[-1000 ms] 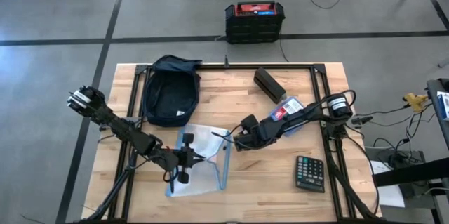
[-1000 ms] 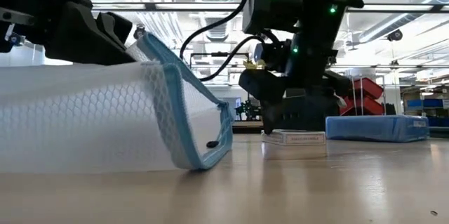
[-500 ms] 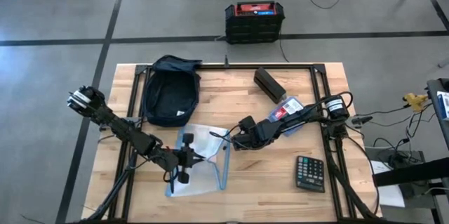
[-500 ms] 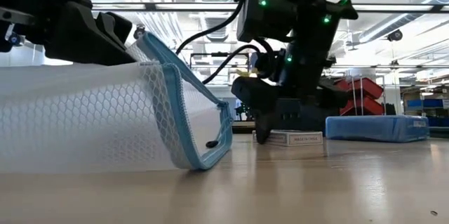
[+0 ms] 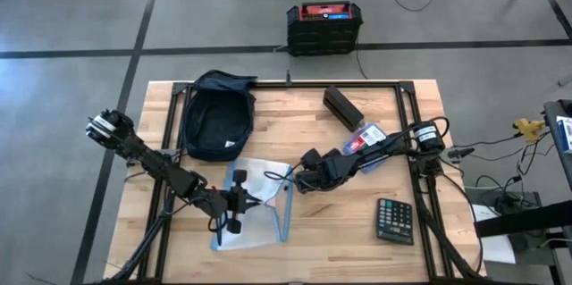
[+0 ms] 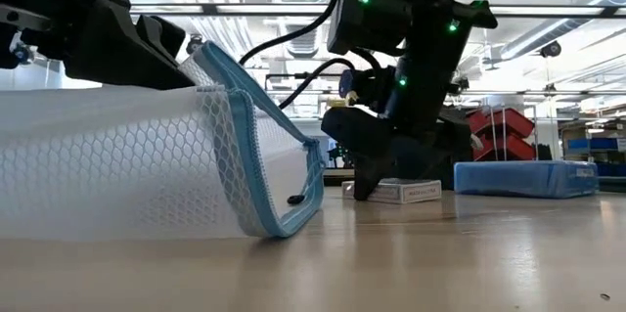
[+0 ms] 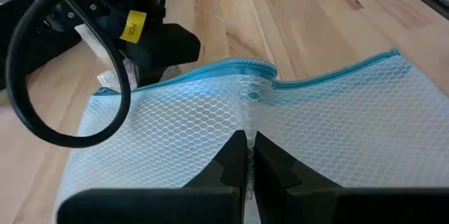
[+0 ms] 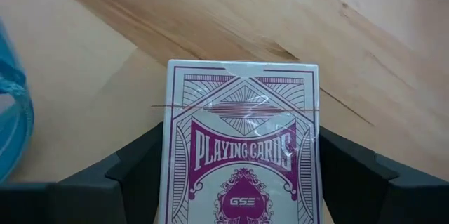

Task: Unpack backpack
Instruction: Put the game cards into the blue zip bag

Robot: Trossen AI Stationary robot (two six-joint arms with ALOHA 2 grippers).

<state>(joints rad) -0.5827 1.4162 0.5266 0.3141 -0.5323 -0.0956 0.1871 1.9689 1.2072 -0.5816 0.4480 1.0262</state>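
The dark navy backpack [image 5: 216,117] lies flat at the table's far left, with no gripper on it. A white mesh pouch with a blue zipper edge [image 5: 259,197] [image 6: 147,165] stands near the front. Its open mouth [image 6: 293,180] faces right and its underside is on the wood. My left gripper [image 5: 239,198] [image 7: 247,155] is shut on its mesh. To the pouch's right, my right gripper [image 5: 297,180] [image 8: 242,178] is shut on a purple-and-white playing card box [image 8: 242,140] [image 6: 396,192], low over the table. My left gripper pinches a gathered fold of the pouch's upper mesh wall [image 7: 247,120] between its two fingers, a little below the zipper edge. It comes from the table's left. The upper wall is held up while the pouch's underside rests on the table. My right gripper holds the card box by its two long sides [image 8: 170,155], one finger on each side. The fingers lie along the box, coming from the table's right and slanting down. The box lies flat, face up, at table height; whether it touches the wood I cannot tell.
A black oblong case [image 5: 342,106] and a blue box with a red label [image 5: 366,138] lie behind the right arm. A calculator [image 5: 394,220] sits near the front right. A black crate with a red top [image 5: 324,26] stands on the floor beyond the table.
My right gripper has gone toward the table's left, toward the pouch's open mouth, taking the card box along, low over the wood. The pouch has kept its place and shape.
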